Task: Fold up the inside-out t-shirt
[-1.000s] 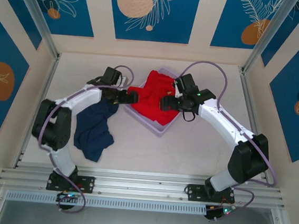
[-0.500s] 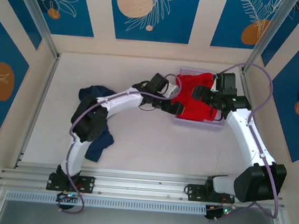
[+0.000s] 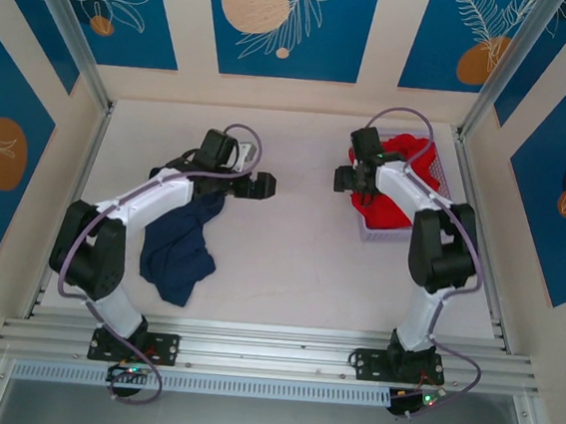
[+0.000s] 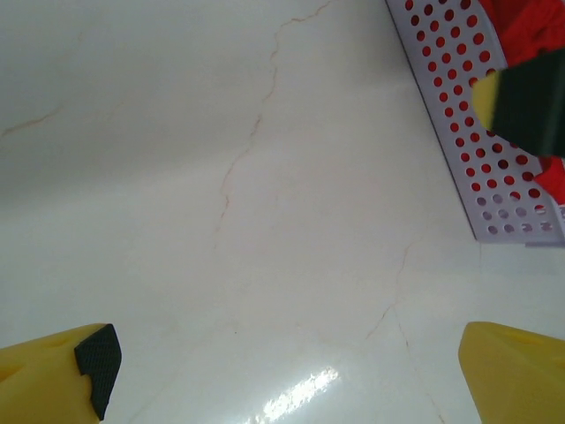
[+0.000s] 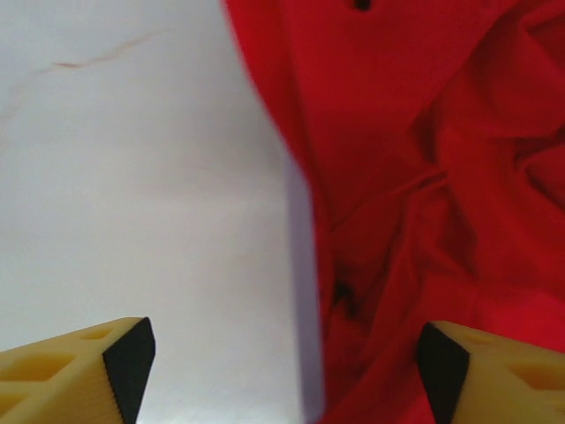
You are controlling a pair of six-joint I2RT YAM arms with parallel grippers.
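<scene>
The inside-out t-shirt [image 3: 181, 247] lies crumpled on the left of the table, dark navy, partly under my left arm. My left gripper [image 3: 265, 185] hovers to its right over bare tabletop, apart from the cloth. In the left wrist view the left gripper [image 4: 282, 389] is open, with nothing between its yellow fingers. My right gripper [image 3: 344, 178] is at the left wall of the basket. In the right wrist view the right gripper [image 5: 282, 371] is open, its fingers standing on either side of that wall.
A lilac perforated basket [image 3: 374, 229] sits at the far right by the frame rail, holding a bright red garment [image 3: 408, 164]. Basket [image 4: 481, 150] and red cloth [image 4: 530, 26] fill the left wrist view's upper right. Its rim [image 5: 305, 291] borders the red garment [image 5: 424, 132].
The basket with the red garment has slid from the table's middle to the far right. My left arm has drawn back to the left. My right gripper has narrowed slightly.
</scene>
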